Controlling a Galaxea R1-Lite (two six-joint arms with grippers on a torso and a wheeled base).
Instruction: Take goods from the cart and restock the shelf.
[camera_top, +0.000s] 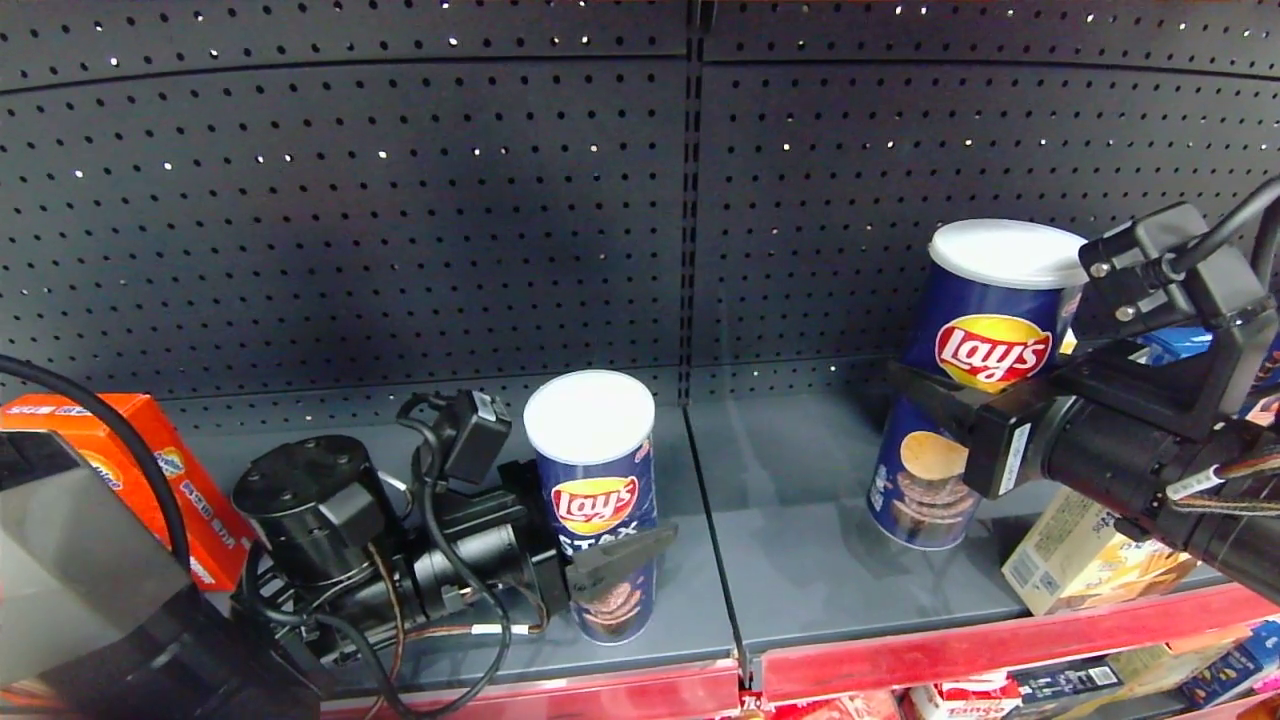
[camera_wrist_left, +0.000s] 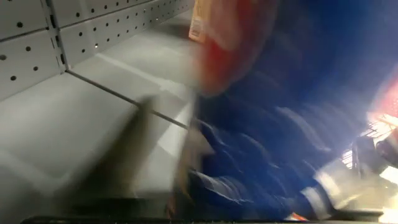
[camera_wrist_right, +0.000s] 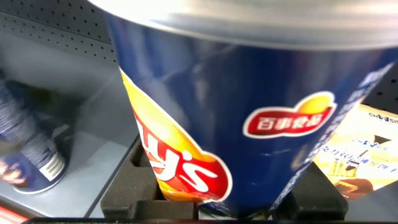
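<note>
right fingers (camera_top: 925, 395) clamped on tilted blue round chip tube with white lid (camera_top: 985, 300), over smooth grey metal shelf (camera_top: 800, 560) | second blue tube (camera_top: 592, 470) upright on shelf between left fingers (camera_top: 625, 555), grip unclear

I see left can (camera_top: 598, 500), right can (camera_top: 975, 380): navy, white lids, red-yellow logos. Box (camera_top: 170, 480) orange. Back panel (camera_top: 400, 220) dark grey, dotted with holes. Shelf lip (camera_top: 1000, 630) red. Carton (camera_top: 1075, 555) cream.
</note>
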